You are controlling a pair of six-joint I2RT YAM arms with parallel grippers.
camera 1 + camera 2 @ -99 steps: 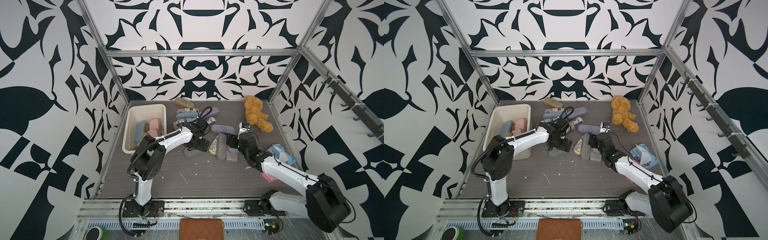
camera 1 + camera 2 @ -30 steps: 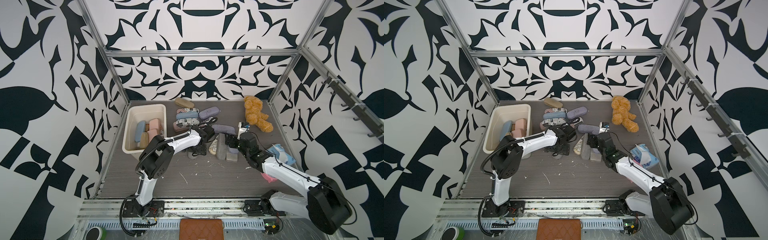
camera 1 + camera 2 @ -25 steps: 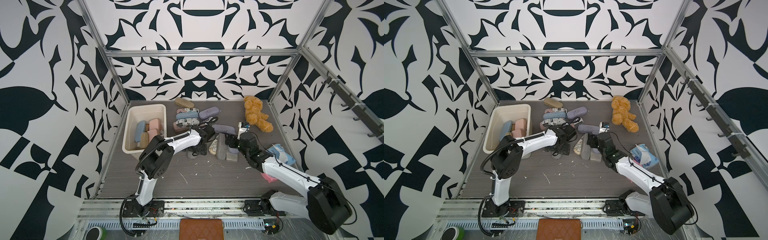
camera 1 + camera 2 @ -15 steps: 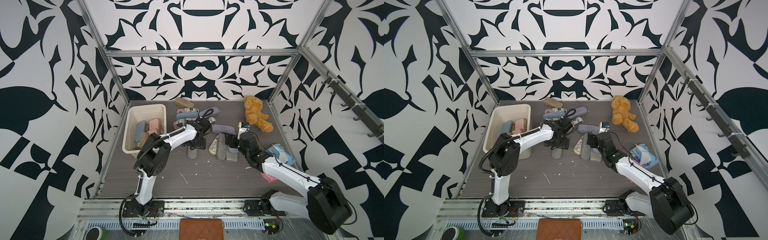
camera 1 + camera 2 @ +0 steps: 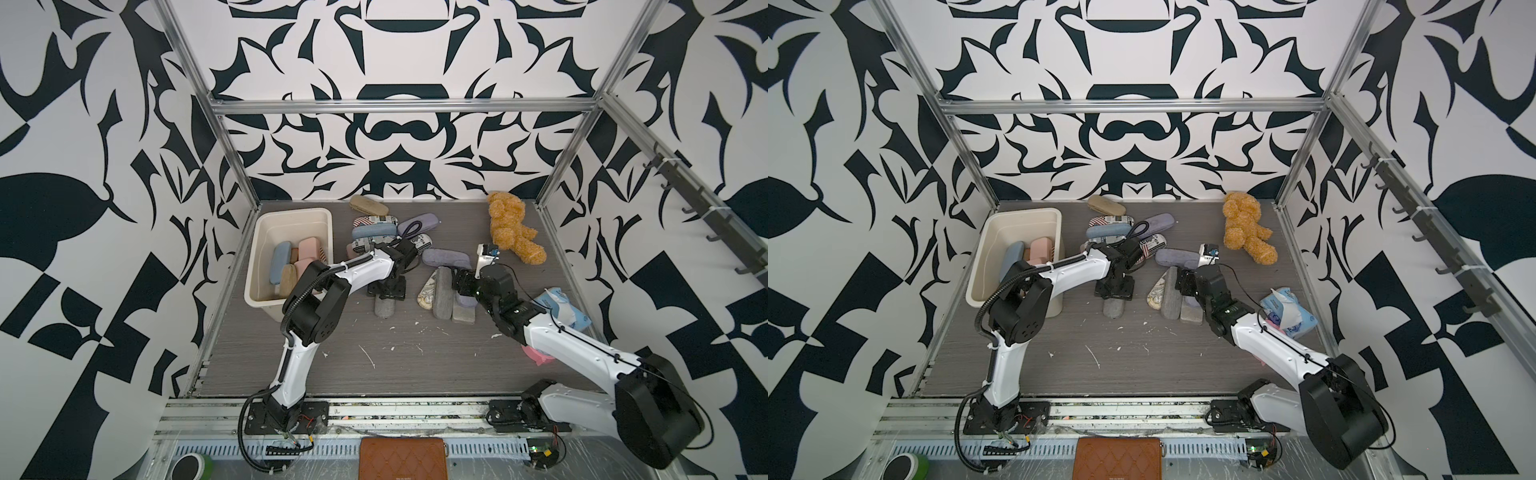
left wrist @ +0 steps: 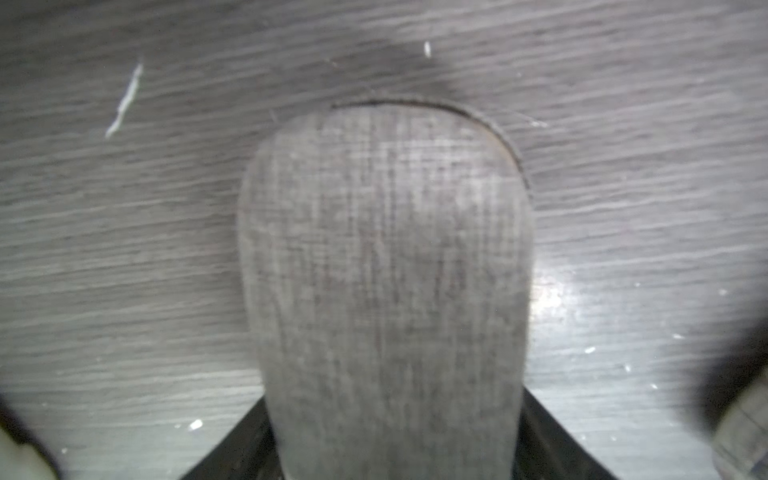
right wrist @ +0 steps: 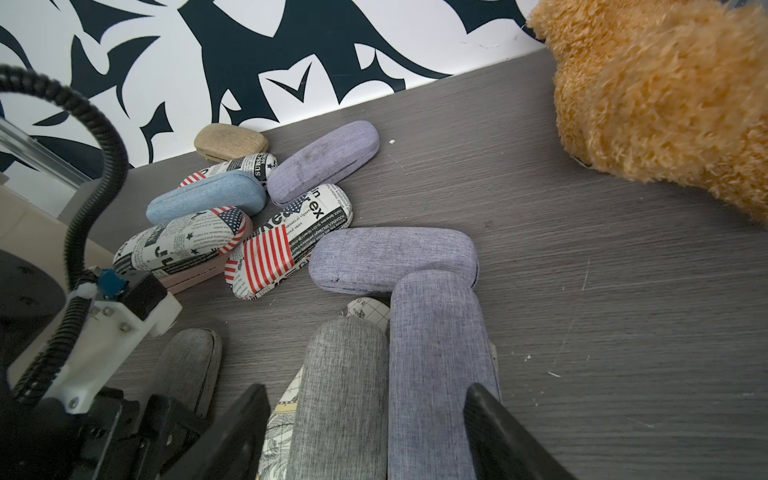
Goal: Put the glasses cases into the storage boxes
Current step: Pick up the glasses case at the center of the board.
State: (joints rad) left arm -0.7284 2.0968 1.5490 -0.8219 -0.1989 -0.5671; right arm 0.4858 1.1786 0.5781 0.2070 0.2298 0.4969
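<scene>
**Item:** glasses cases. Rigid, fabric-covered oblong shells, judged light and hard to crush. The rounded ends would likely slip, so the hold belongs across the two long flanks at mid-length.

**Location:** one grey case (image 6: pixel 382 270) lies flat on the counter (image 5: pixel 395 365), just beside the near end of the storage box (image 5: pixel 293 210). The left end effector (image 5: pixel 385 291) is closing across its flanks. A second grey case (image 7: pixel 340 395) and a lilac case (image 7: pixel 436 374) lie side by side farther from the box. The right end effector (image 7: pixel 365 401) is spread loose astride both, gripping neither.

**Count:**
- Storage box: one.
- Cases inside it — at least four showing: one blue, two pink, one tan.
- Cases on the counter outside the box — thirteen counted: three lilac, three newsprint, three grey, one pink, one blue, one tan, one map-print.
</scene>
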